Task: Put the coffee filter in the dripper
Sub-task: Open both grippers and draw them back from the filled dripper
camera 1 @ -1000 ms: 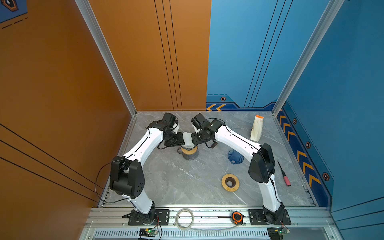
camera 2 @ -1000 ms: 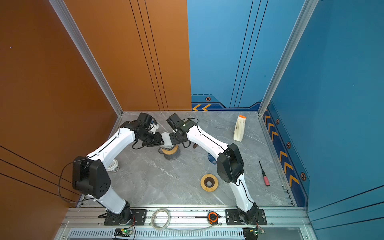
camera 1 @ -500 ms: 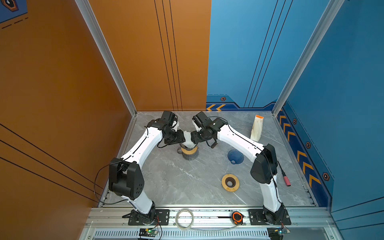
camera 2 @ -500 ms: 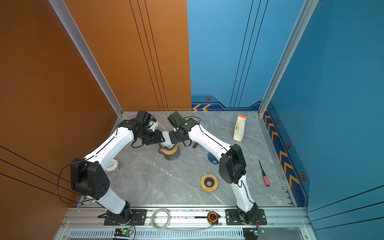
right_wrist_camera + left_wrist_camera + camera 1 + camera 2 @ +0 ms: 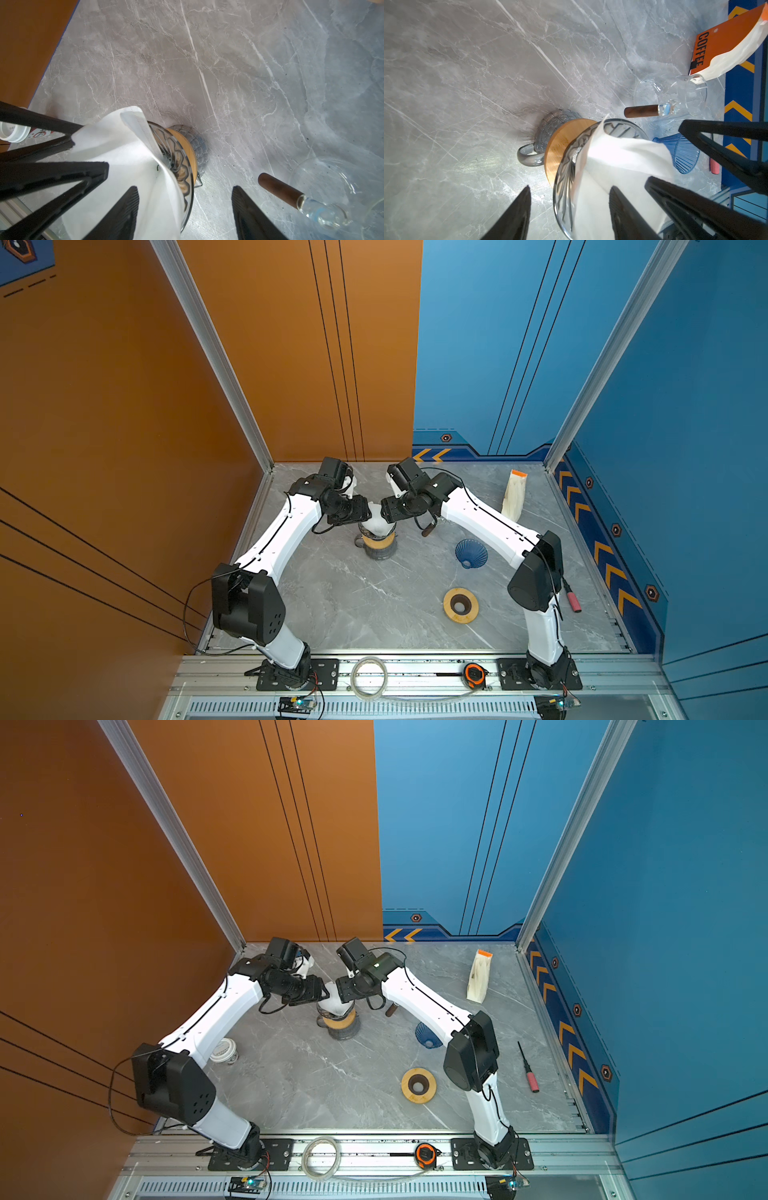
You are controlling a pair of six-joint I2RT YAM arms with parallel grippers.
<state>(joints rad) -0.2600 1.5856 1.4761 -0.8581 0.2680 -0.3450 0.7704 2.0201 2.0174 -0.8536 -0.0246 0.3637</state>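
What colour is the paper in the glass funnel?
The filter is white, clearest in the left wrist view.

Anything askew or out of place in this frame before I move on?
Yes. The white filter sits crooked in the glass dripper: creased, its seam flap standing above the rim, not flush with the wall. A blue dripper stands upright, apart from a wooden ring.

Between orange wall [image 5: 124, 406] and blue wall [image 5: 685, 448], a grey marbled tabletop [image 5: 353, 605], perhaps stone.

Robot lab cell: orange wall [image 5: 124, 364], blue wall [image 5: 685, 406], left arm [image 5: 282, 539], right arm [image 5: 486, 522] bolted to aluminium rail [image 5: 419, 664]
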